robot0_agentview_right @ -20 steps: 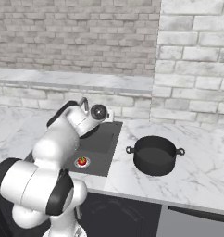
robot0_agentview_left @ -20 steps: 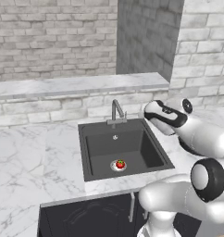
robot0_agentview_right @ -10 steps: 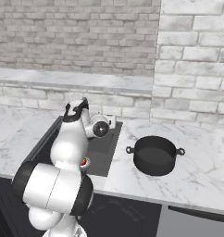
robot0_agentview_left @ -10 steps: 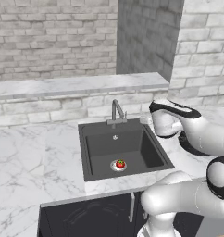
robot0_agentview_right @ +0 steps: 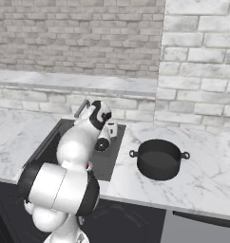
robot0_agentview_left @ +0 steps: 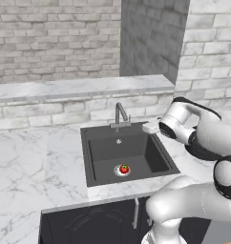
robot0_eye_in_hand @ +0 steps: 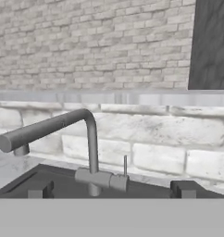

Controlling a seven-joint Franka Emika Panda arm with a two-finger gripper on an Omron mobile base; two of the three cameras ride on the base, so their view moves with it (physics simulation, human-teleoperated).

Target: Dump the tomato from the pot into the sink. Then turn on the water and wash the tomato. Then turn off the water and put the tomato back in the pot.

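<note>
The tomato (robot0_agentview_left: 123,168), red with a green top, rests on the silver drain in the dark grey sink (robot0_agentview_left: 103,151). The black pot (robot0_agentview_right: 159,159) stands upright on the marble counter to the right of the sink, and nothing shows inside it. My gripper (robot0_agentview_left: 151,127) hovers over the sink's back right corner, level with the faucet (robot0_agentview_left: 120,114). In the hand view the gripper (robot0_eye_in_hand: 111,190) is open, its two dark fingertips (robot0_eye_in_hand: 40,190) wide apart, facing the faucet (robot0_eye_in_hand: 88,139) and its thin upright lever (robot0_eye_in_hand: 125,166). The spout points left. No water is running.
A marble ledge (robot0_agentview_left: 79,88) and brick wall run behind the faucet. A dark wall panel (robot0_agentview_left: 151,38) stands at the back right. Marble counter (robot0_agentview_left: 36,157) spreads left of the sink. A dark cabinet front (robot0_agentview_left: 89,221) sits below the counter edge.
The wrist has turned and the hand has stayed near the sink's back right corner. The tomato and the pot have stayed where they were.
</note>
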